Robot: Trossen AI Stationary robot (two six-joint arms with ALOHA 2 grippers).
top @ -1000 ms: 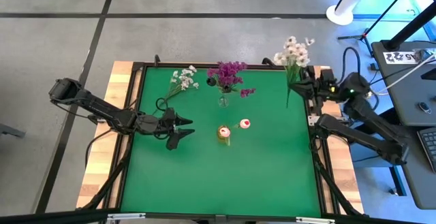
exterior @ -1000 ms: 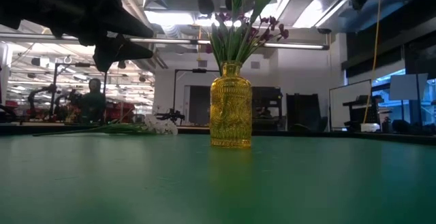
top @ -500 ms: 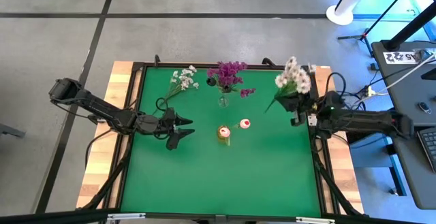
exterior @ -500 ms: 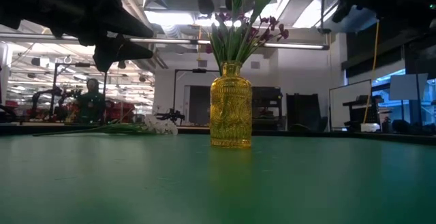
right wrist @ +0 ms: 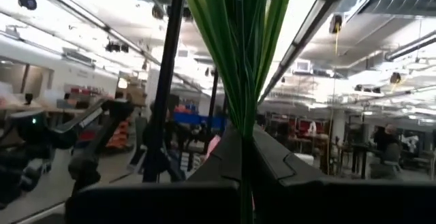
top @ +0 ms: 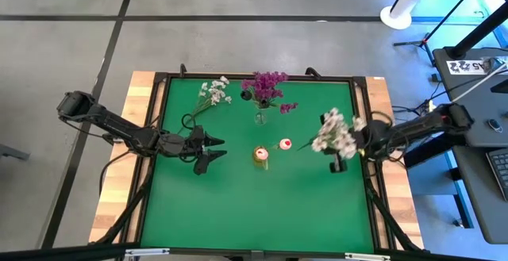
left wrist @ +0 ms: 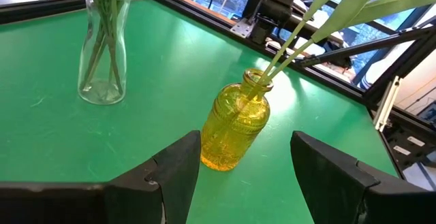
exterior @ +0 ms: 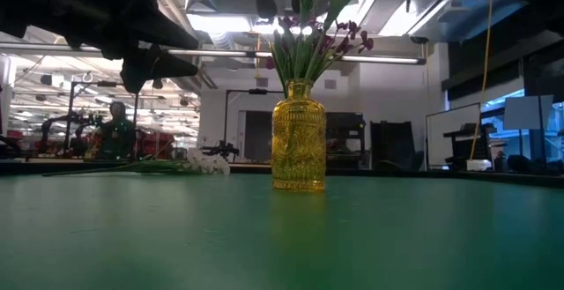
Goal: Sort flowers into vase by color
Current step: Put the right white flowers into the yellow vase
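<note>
My right gripper (top: 352,144) is shut on a bunch of white flowers (top: 334,132) above the table's right side; its stem ends point toward the table's left. My left gripper (top: 209,151) stands open at mid-left, its fingers (left wrist: 178,170) just short of the yellow vase (left wrist: 236,129). The yellow vase (top: 261,155) holds green stems with pale pink buds (top: 285,143). A clear vase (top: 259,118) behind it holds magenta flowers (top: 266,87). A loose sprig of white flowers (top: 213,93) lies flat on the mat at the far left. My right gripper pinches the bunch's green stems (right wrist: 243,118) between its two fingers (right wrist: 219,157). The stems run along the fingers and out past their tips, slanting upward. The bunch is lifted clear of the table.
The green mat (top: 254,205) is framed by a black rail (top: 366,174) with wooden edges. In the low view the yellow vase (exterior: 298,136) stands mid-table. A person (exterior: 115,127) shows in the room behind. A desk with equipment (top: 476,94) stands off the table's right.
My right gripper has swung from the table's far right corner toward the near edge and down, staying shut. The white bunch has gone with it and turned, so that its stem ends now point toward the table's left.
</note>
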